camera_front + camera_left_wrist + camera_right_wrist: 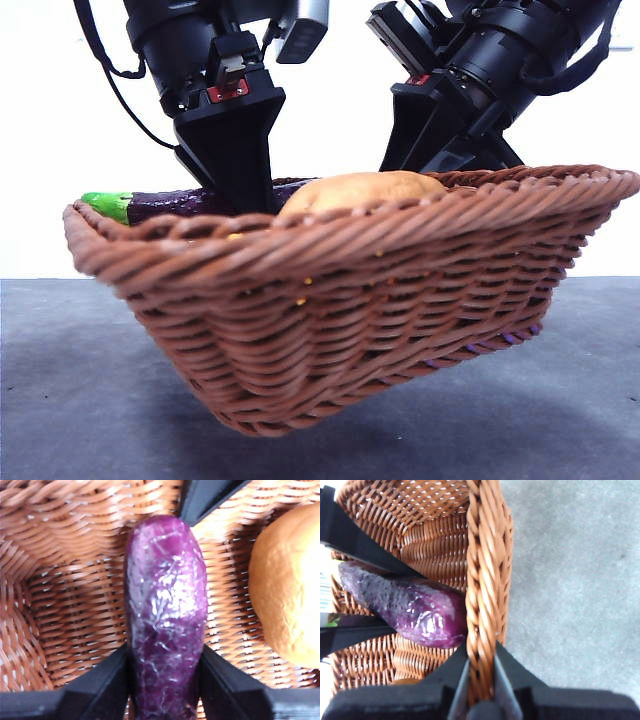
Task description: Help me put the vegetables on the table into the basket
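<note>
Two grippers in play, both mine, both loaded. Left gripper (165, 680): jaws clamped on either side of the slim dark purple eggplant (166, 615), holding it inside the shallow brown woven wicker basket (330, 300). Front view: the eggplant lies roughly level with the braided rim, its bright green stem (108, 205) showing just inside the basket's left end, my black jaw coming straight down onto its middle. I can't tell whether the eggplant touches the basket floor.

Just beside the eggplant, the oval tan-brown potato (360, 190) sits in the basket, its top showing above the rim; in the left wrist view it's close to the eggplant but apart from it.

Right gripper (480, 680): jaws pinched narrow on the basket's braided rim (481, 580), one inside the wall, one outside. The basket is tilted, right end raised off the flat dark grey mottled table (90, 400), left part low near the surface; shadow beneath it. I can't place it against the tabletop's edges, only the far one in view. A speck of yellow (233, 238) shows through the weave, too small to identify.
</note>
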Controlling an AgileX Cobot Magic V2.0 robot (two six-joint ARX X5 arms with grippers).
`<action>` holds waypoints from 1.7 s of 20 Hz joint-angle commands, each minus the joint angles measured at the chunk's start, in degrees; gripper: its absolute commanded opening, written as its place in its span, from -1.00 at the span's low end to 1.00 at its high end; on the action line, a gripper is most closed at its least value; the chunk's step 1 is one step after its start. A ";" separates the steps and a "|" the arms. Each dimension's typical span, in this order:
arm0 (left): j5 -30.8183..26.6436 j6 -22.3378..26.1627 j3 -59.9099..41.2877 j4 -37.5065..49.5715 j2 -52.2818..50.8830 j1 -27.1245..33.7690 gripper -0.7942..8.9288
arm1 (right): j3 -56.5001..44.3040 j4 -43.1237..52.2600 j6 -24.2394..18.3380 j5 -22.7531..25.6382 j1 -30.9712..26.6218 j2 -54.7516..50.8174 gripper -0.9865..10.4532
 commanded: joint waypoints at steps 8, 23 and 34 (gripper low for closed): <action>-1.03 -0.02 12.28 -11.26 -0.76 1.77 0.03 | -0.17 1.51 0.61 0.52 -0.35 -0.04 -0.85; -1.33 -15.80 38.05 -23.67 -24.22 11.93 -0.85 | -0.17 4.92 2.73 2.16 -5.60 -0.07 -0.85; -14.78 -21.46 30.75 -23.76 -42.18 11.91 -0.85 | -0.15 4.46 0.52 -2.78 -26.49 -0.04 -0.85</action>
